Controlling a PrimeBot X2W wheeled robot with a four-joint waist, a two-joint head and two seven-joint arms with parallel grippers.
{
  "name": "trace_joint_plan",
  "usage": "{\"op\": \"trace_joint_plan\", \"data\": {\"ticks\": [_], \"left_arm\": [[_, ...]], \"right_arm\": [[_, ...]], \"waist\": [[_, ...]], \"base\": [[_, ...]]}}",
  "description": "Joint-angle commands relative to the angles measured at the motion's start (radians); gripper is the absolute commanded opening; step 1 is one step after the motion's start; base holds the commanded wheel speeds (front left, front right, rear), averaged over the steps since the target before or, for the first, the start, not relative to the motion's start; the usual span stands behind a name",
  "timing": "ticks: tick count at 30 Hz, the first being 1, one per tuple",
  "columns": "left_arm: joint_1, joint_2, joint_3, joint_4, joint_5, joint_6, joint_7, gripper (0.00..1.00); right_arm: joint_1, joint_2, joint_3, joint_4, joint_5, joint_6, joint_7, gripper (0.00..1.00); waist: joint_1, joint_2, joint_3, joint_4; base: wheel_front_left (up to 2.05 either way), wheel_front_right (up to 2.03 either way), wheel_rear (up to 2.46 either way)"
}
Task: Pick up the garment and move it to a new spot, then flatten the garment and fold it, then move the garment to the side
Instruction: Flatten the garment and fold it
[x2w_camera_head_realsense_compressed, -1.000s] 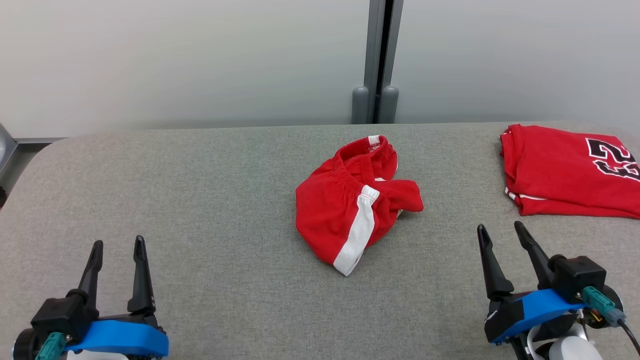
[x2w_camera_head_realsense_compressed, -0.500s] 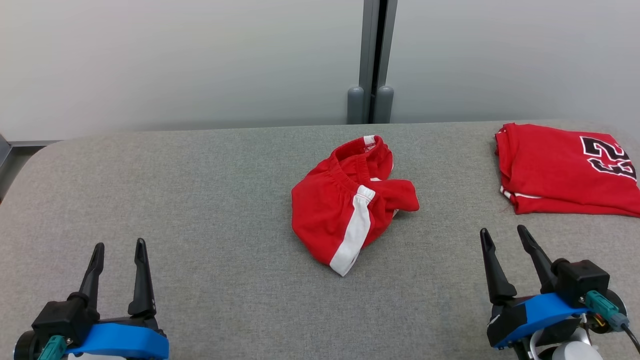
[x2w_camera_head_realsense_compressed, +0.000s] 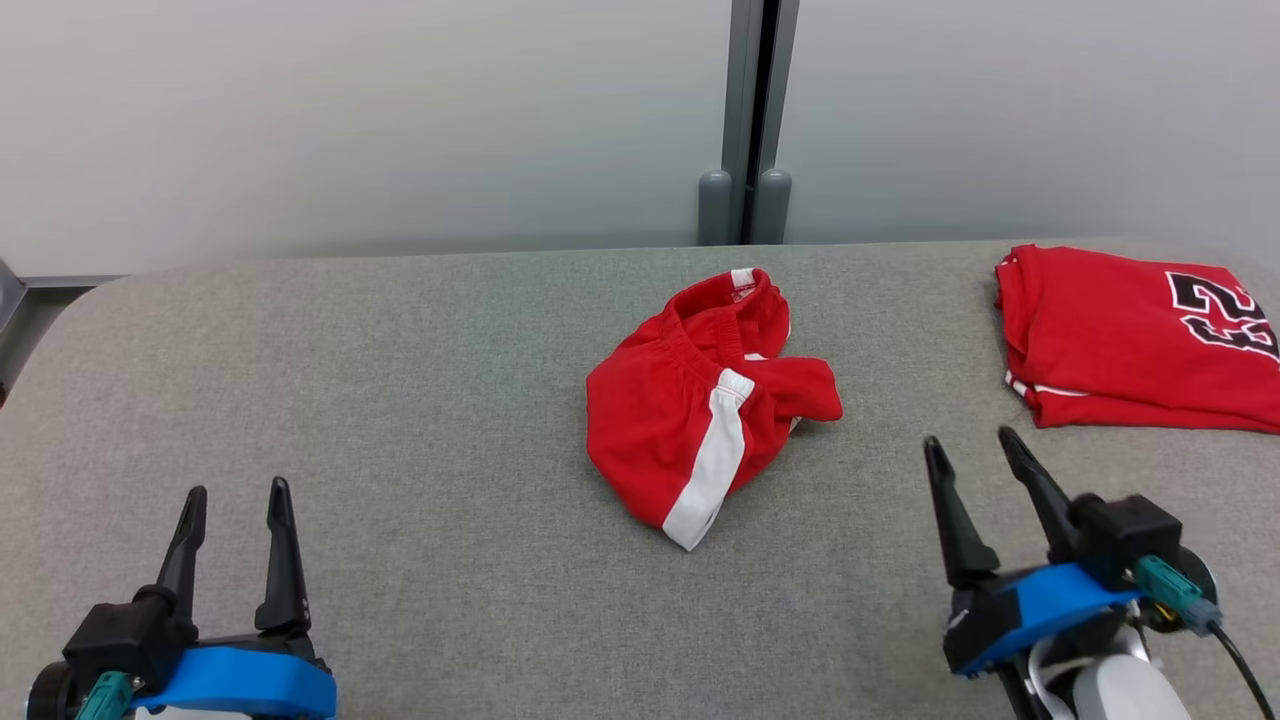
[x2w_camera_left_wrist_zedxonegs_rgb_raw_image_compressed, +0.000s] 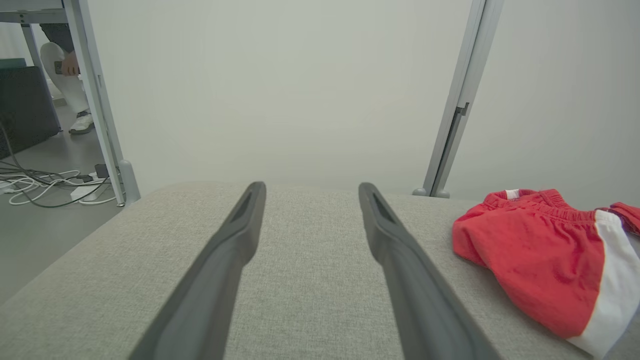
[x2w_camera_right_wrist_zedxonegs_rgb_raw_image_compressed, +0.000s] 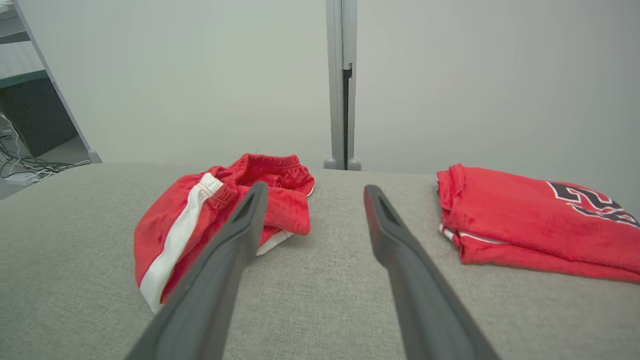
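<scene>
One crumpled red garment (x2w_camera_head_realsense_compressed: 700, 420) is lying ahead-left of the right claw (x2w_camera_head_realsense_compressed: 968, 440) and well ahead-right of the left claw (x2w_camera_head_realsense_compressed: 238, 488), touching neither. Both claws are hovering spread, gripping nothing. Folded jersey (x2w_camera_head_realsense_compressed: 1120, 340) is sitting ahead-right of the right claw on the grey table (x2w_camera_head_realsense_compressed: 400, 400).

We worked in what looked like a robotics lab or office test bay: a grey fabric-covered table (x2w_camera_head_realsense_compressed: 400, 400) stood against pale partition panels (x2w_camera_head_realsense_compressed: 400, 120) joined by a grey metal post (x2w_camera_head_realsense_compressed: 750, 100). Loose cables (x2w_camera_left_wrist_zedxonegs_rgb_raw_image_compressed: 30, 184) trailed over the bare floor (x2w_camera_left_wrist_zedxonegs_rgb_raw_image_compressed: 45, 235) beside a dark cabinet (x2w_camera_left_wrist_zedxonegs_rgb_raw_image_compressed: 22, 107), and a person's leg (x2w_camera_left_wrist_zedxonegs_rgb_raw_image_compressed: 67, 90) showed beyond the partition.
</scene>
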Motion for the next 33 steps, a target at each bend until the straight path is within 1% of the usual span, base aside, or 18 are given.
{"op": "trace_joint_plan", "data": {"ticks": [1, 5, 9, 17, 24, 25, 26, 28, 29, 33], "left_arm": [[-0.012, -0.004, 0.006, 0.001, 0.005, -0.007, -0.004, 1.00], [-0.029, -0.012, 0.001, 0.005, 0.012, -0.015, -0.004, 1.00], [-0.051, -0.016, -0.003, 0.013, 0.016, -0.026, -0.004, 1.00], [-0.096, -0.039, -0.011, 0.033, 0.028, -0.051, -0.004, 1.00], [-0.125, -0.059, -0.011, 0.060, 0.038, -0.068, -0.004, 1.00], [-0.125, -0.059, -0.011, 0.060, 0.038, -0.068, -0.004, 1.00], [-0.134, -0.064, -0.009, 0.067, 0.039, -0.075, -0.004, 1.00], [-0.139, -0.065, -0.007, 0.068, 0.041, -0.078, -0.004, 1.00], [-0.145, -0.069, -0.004, 0.071, 0.046, -0.080, -0.004, 1.00], [-0.156, -0.076, 0.000, 0.079, 0.052, -0.088, -0.004, 1.00]], "right_arm": [[-0.035, -0.001, 0.024, 0.008, 0.004, 0.000, -0.003, 1.00], [-0.105, -0.001, 0.083, 0.041, 0.008, 0.000, -0.009, 1.00], [-0.184, -0.002, 0.135, 0.102, 0.019, 0.000, -0.013, 1.00], [-0.331, -0.001, 0.181, 0.318, 0.034, 0.000, -0.036, 1.00], [-0.408, -0.002, 0.181, 0.537, 0.055, 0.000, -0.072, 1.00], [-0.408, -0.002, 0.181, 0.537, 0.055, 0.000, -0.072, 1.00], [-0.424, -0.002, 0.175, 0.588, 0.065, 0.000, -0.086, 1.00], [-0.430, -0.002, 0.176, 0.612, 0.070, 0.000, -0.094, 1.00], [-0.445, -0.002, 0.184, 0.655, 0.084, 0.000, -0.105, 1.00], [-0.480, -0.002, 0.218, 0.712, 0.130, 0.000, -0.124, 1.00]], "waist": [[-0.0001, -0.0001, 0.005, 0.004], [-0.0001, -0.0001, 0.020, 0.021], [-0.0001, -0.0001, 0.039, 0.046], [-0.0001, -0.0001, 0.088, 0.120], [-0.0001, -0.0001, 0.116, 0.177], [-0.0001, -0.0001, 0.116, 0.177], [-0.0001, -0.0001, 0.122, 0.188], [-0.0001, -0.0001, 0.124, 0.192], [-0.0001, -0.0001, 0.130, 0.200], [-0.0001, -0.0001, 0.139, 0.210]], "base": [[0.00, 0.00, 0.00], [0.00, 0.00, 0.00], [0.00, 0.00, 0.00], [0.00, 0.00, 0.00], [0.00, 0.00, 0.00], [0.00, 0.00, 0.00], [0.00, 0.00, 0.00], [0.00, 0.00, 0.00], [0.00, 0.00, 0.00], [0.00, 0.00, 0.00]]}}
